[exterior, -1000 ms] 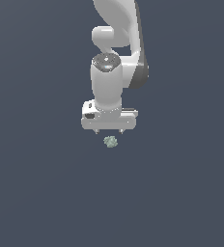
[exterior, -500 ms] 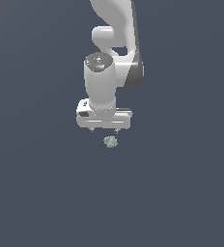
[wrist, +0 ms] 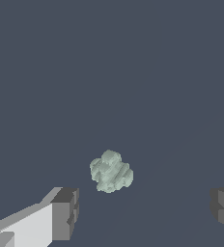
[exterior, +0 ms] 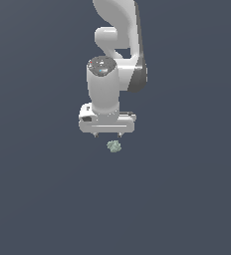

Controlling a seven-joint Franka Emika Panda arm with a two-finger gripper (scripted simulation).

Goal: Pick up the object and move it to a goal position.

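Observation:
The object point(exterior: 114, 146) is a tiny pale green-grey lumpy clump lying on the dark grey surface. It also shows in the wrist view point(wrist: 111, 171). My white gripper point(exterior: 107, 135) hangs just above it and slightly toward the exterior view's left. The jaws stand wide apart and hold nothing. In the wrist view the two dark fingertips point(wrist: 65, 212) flank a gap, and the object lies ahead of that gap, apart from both fingers.
The dark grey surface point(exterior: 187, 199) stretches flat all around. The white arm point(exterior: 117, 60) rises above the gripper toward the top of the exterior view.
The gripper has shifted a little toward the exterior view's left and slightly up relative to the object. The object has not moved. The jaws stay open.

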